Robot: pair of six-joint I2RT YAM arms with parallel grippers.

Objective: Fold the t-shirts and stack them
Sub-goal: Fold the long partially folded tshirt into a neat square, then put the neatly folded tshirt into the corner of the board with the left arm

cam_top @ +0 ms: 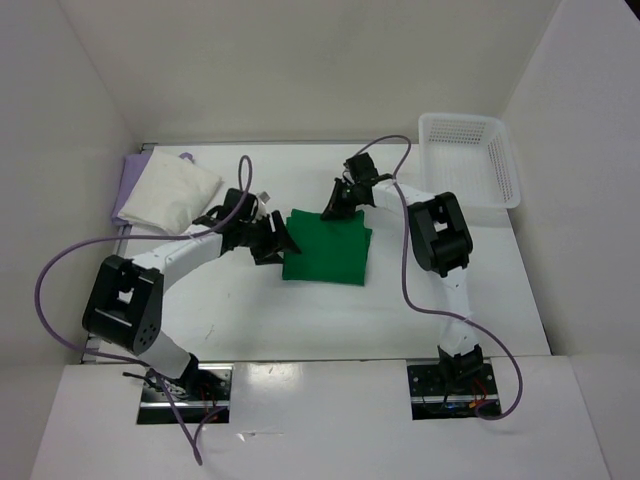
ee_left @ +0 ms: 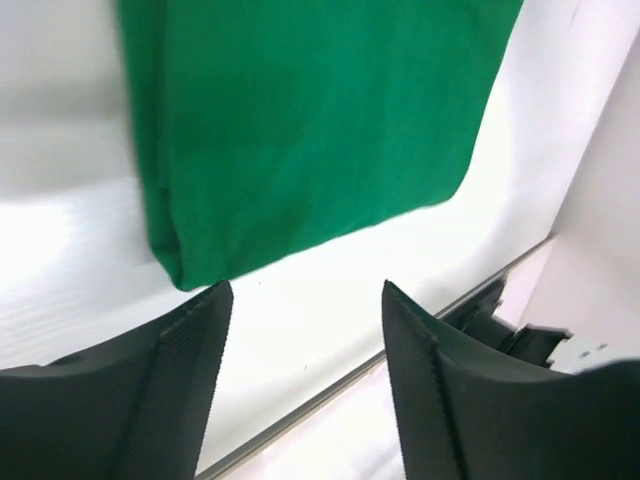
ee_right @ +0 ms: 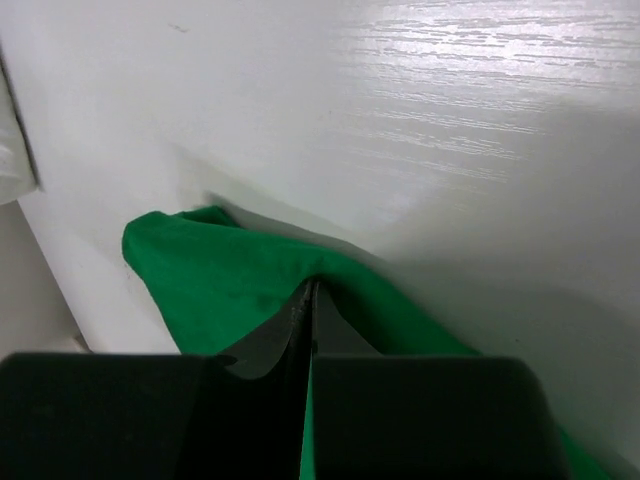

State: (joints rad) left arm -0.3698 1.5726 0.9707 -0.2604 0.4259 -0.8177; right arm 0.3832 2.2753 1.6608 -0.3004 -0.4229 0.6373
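left gripper (ee_left: 306,300) jaws apart, empty, just beside green shirt (cam_top: 330,248) | right gripper (ee_right: 308,298) pinched closed on its far edge, cloth seemingly bunched there

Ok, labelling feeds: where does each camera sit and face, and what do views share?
Top: fixed above, behind the arm bases, looking down at the table; both arms show.
Left wrist: on the left arm, looking past open left jaws at the green shirt.
Right wrist: on the right arm, along shut right jaws pinching the green shirt.
All share the green shirt.
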